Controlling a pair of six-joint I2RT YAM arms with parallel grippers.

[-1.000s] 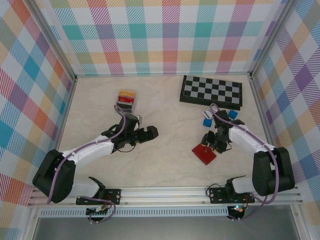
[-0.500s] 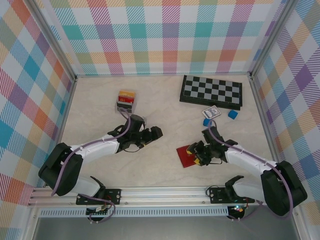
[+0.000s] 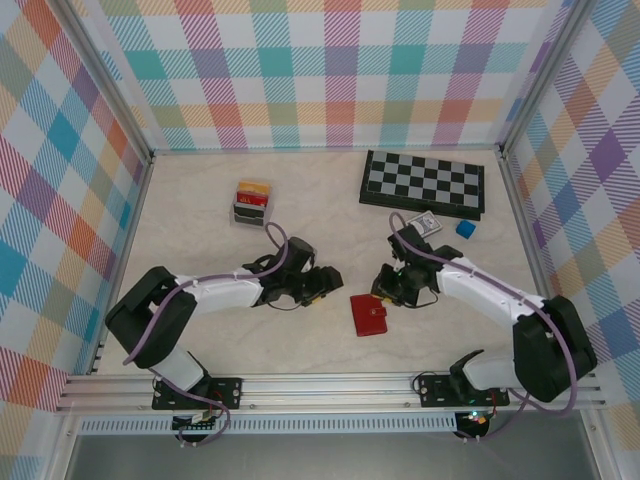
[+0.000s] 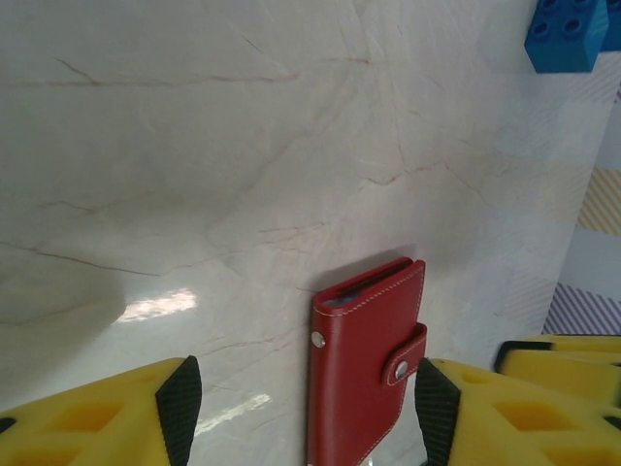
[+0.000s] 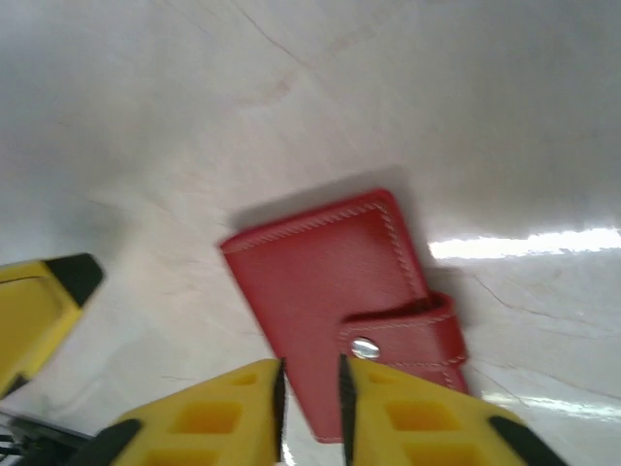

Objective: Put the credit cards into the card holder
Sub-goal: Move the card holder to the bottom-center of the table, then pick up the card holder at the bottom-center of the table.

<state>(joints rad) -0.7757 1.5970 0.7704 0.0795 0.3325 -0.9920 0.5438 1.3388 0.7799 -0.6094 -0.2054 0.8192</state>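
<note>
Card holder [image 3: 372, 315] lay flat on the table [image 3: 200, 250], closed, with its snap tab [image 4: 404, 363] fastened across the edge. It sat toward the near edge, in the gap between the two arms.

Left gripper [image 3: 322, 285] had its fingers spread wide and held nothing. In its wrist view the holder ran lengthwise straight out from the gripper, long axis in line with the reach, so the fingers straddled the short width. I judged that alignment good for a pinch across the sides.

Right gripper [image 3: 385, 287] had its fingers drawn almost together, nothing between them. It hung just above the holder's far edge, the tab side toward it in its own view. From overhead I judged it the nearer of the two, though only slightly.

Credit cards [image 3: 252, 200] sat stacked at far left, well apart from the holder and behind the left arm.

My reading: the holder has to be unsnapped and opened before any card goes in. That likely needs one gripper pinning it while the other works the tab.
</note>
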